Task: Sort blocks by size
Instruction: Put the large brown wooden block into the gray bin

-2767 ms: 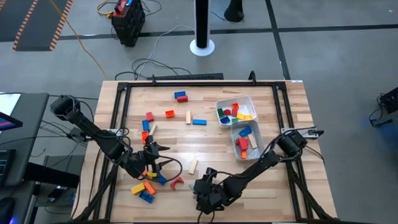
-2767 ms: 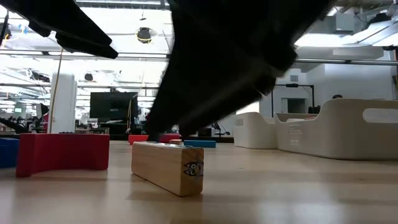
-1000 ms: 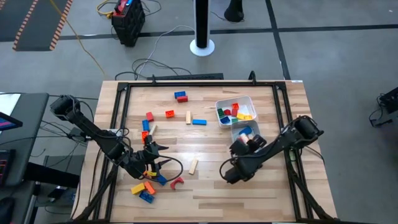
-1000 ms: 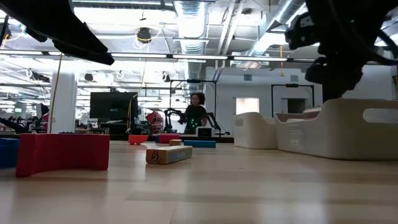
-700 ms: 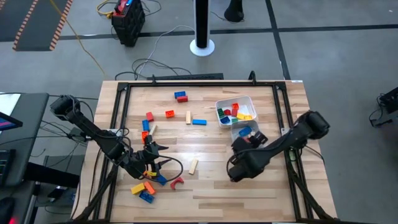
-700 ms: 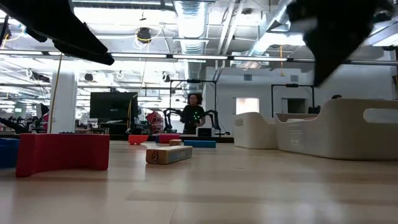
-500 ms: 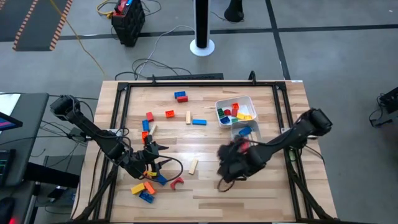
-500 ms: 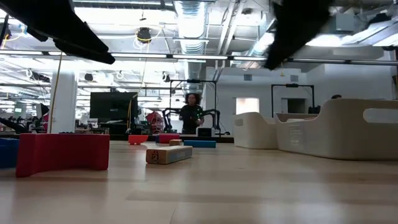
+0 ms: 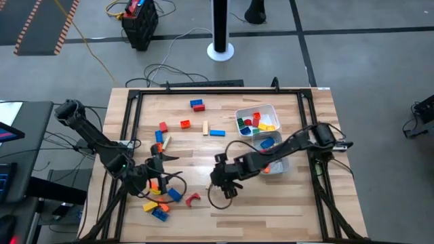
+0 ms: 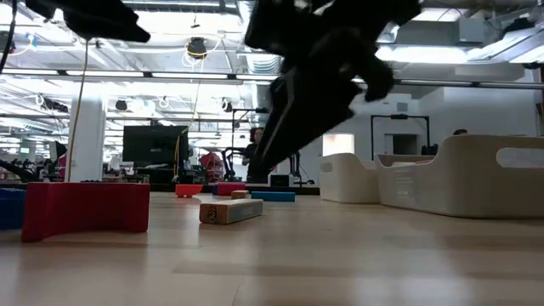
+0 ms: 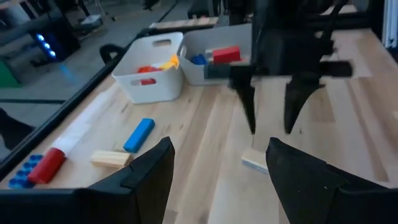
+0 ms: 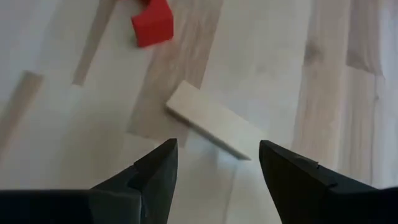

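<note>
right gripper (image 12: 214, 165) over tan block (image 12: 214, 129) (jaws apart)

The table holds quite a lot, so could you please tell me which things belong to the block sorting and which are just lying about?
Belonging to the job:
- tan bar, under the open right gripper
- red arch block
- blue bar
- loose blocks by the open left gripper
- two tubs holding sorted blocks

Just lying about:
- cables on the floor
- black pole
</note>
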You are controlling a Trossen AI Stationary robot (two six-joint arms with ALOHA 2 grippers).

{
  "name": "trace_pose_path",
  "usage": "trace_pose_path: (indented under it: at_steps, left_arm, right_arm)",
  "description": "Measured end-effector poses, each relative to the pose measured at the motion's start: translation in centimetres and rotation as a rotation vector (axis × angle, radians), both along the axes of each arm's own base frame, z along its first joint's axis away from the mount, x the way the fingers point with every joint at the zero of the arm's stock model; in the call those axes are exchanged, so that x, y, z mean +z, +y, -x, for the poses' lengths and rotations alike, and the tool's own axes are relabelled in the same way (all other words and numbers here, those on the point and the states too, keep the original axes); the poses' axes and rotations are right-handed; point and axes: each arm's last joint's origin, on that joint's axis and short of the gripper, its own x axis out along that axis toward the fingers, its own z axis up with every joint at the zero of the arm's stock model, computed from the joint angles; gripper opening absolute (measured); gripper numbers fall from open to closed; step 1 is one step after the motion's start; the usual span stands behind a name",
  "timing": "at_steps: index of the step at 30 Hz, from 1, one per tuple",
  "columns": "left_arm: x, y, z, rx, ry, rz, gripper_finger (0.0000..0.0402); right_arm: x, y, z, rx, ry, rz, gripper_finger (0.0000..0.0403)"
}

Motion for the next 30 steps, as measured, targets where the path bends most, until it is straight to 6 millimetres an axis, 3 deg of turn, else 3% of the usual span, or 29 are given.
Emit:
trace_pose_path:
  at_steps: [10, 21, 24, 30]
  left_arm:
    - [-0.9, 1.1, 0.5, 0.086, 0.063, -0.009, 0.0245]
    - [-1.3, 0.9, 1.1, 0.101, 0.074, 0.068, 0.0245]
    - [-1.3, 0.7, 1.3, 0.088, 0.071, 0.073, 0.0245]
    - [-1.3, 0.6, 1.3, 0.083, 0.072, 0.072, 0.0245]
  right_arm:
    - [-0.7, -1.4, -3.4, 0.236, 0.007, -0.019, 0.0255]
    - [-4.1, -1.7, -4.2, 0.321, 0.08, 0.03, 0.0255]
    - [-4.1, -1.8, -4.2, 0.3, 0.083, 0.048, 0.0252]
    - [-4.5, -2.4, -3.8, 0.239, 0.15, 0.031, 0.0176]
